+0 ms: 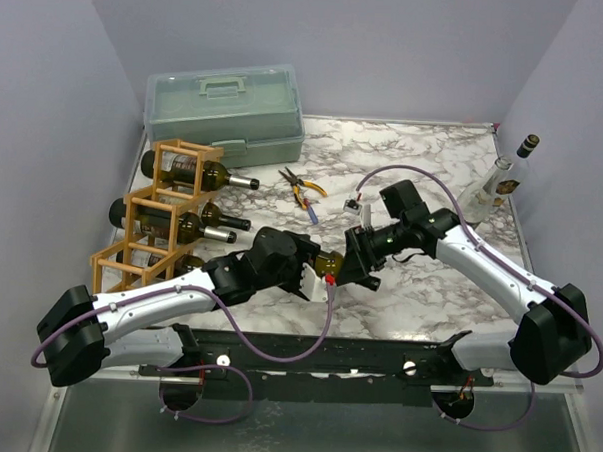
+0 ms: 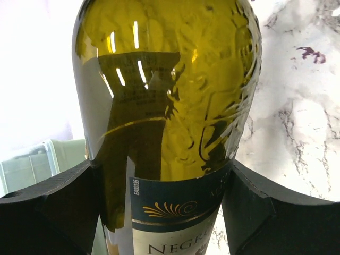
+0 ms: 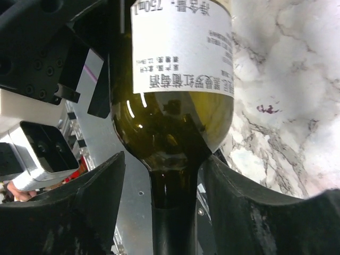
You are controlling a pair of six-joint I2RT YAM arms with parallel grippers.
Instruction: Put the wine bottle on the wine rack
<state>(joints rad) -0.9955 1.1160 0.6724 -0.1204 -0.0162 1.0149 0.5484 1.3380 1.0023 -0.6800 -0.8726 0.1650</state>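
A dark green wine bottle (image 1: 329,261) hangs between my two grippers above the table's front middle. My left gripper (image 1: 309,274) is shut on the bottle's body. In the left wrist view both black fingers press the glass (image 2: 170,95) at the blue label, with the gripper (image 2: 162,169) around it. My right gripper (image 1: 360,259) is around the neck. In the right wrist view (image 3: 166,159) its jaws stand open, with a gap between the left finger (image 3: 101,186) and the neck (image 3: 172,186). The orange-tan wine rack (image 1: 131,241) stands at the left.
The rack holds four other bottles (image 1: 199,171). A pale green toolbox (image 1: 227,108) stands behind it. Pliers (image 1: 301,189) lie mid-table. A clear bottle (image 1: 496,182) stands at the right wall. The table (image 1: 435,152) is marbled.
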